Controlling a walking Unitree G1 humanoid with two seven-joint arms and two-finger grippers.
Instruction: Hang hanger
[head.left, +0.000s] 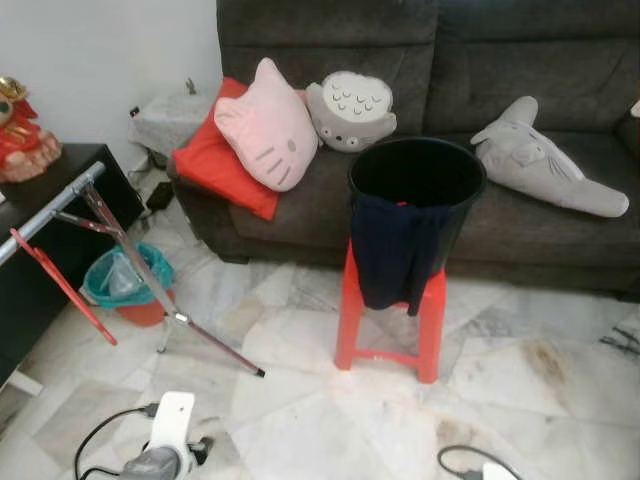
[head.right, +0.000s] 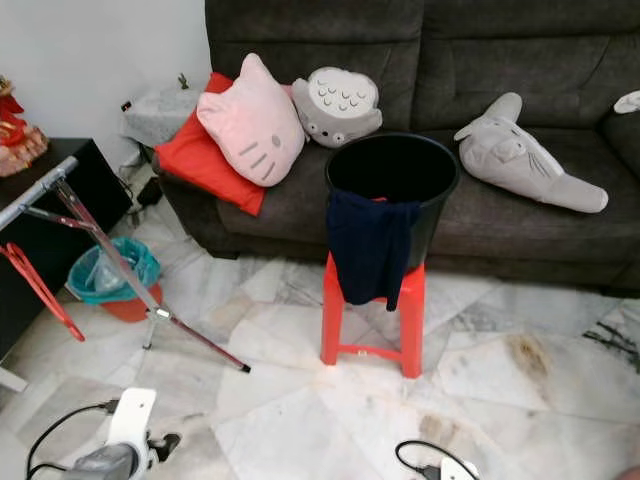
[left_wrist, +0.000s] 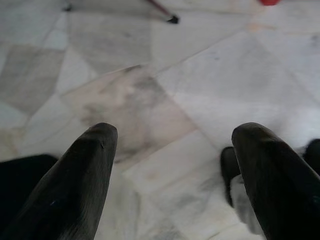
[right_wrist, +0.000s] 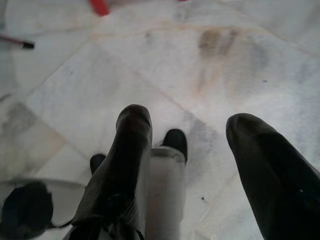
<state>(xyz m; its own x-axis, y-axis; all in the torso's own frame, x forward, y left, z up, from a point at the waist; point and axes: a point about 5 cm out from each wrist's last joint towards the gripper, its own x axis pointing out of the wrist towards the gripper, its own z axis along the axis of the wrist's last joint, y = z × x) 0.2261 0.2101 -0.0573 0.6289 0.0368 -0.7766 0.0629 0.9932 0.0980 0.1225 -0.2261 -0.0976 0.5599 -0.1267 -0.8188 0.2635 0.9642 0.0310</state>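
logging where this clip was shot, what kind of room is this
Most likely a home living room: a dark grey sofa with plush cushions, a marble tile floor, and a black bucket of laundry on a red stool beside a drying rack.

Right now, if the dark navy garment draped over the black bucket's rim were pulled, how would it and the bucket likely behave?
The dark navy garment hangs in soft folds, so it is probably floppy and light. The black plastic bucket sits high on a narrow red plastic stool, overhanging its seat, so a sideways tug could tip it. A lift straight up seems safer.
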